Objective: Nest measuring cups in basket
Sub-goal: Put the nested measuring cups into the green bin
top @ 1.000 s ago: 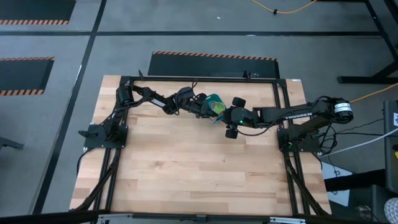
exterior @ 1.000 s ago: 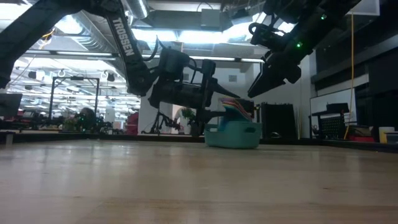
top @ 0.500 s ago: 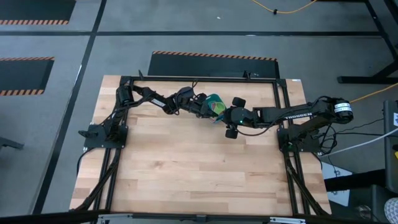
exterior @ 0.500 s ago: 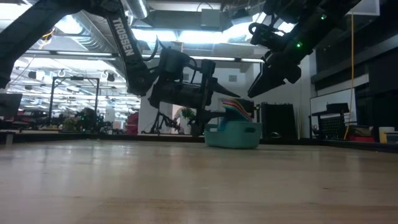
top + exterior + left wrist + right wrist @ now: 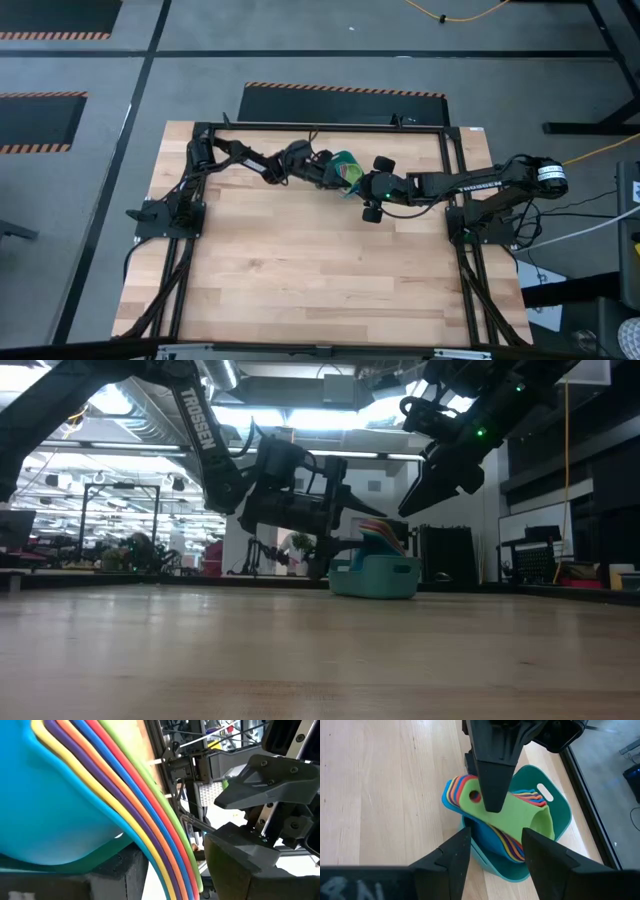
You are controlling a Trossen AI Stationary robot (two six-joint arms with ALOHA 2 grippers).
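The measuring cups (image 5: 505, 827) are seen stacked one inside another in the basket (image 5: 559, 822), green uppermost, with red, blue, orange, purple and yellow rims showing beneath; the stack sits tilted, handles overhanging the basket wall; the basket stands at roughly 12 o'clock on the table (image 5: 320, 270), near the far edge.

Handling, judged: thin moulded plastic, so light, stiff and rather slick; nothing fragile; a nested stack is likely to slide or twist apart if pushed from the side; the flat handle bundle looks the best place to pinch, bowls being round and prone to slip.

The left gripper (image 5: 492, 790) is laid over the green handle, one finger above it; whether it is clamped on the stack cannot be told. The right gripper (image 5: 492, 857) is held released, fingers spread, above the basket at about 3 o'clock of it in the high view.

Against the earlier frames almost nothing is changed; the left arm is shifted very slightly; the stack appears marginally raised or re-tilted in the low view; the right arm is unmoved.
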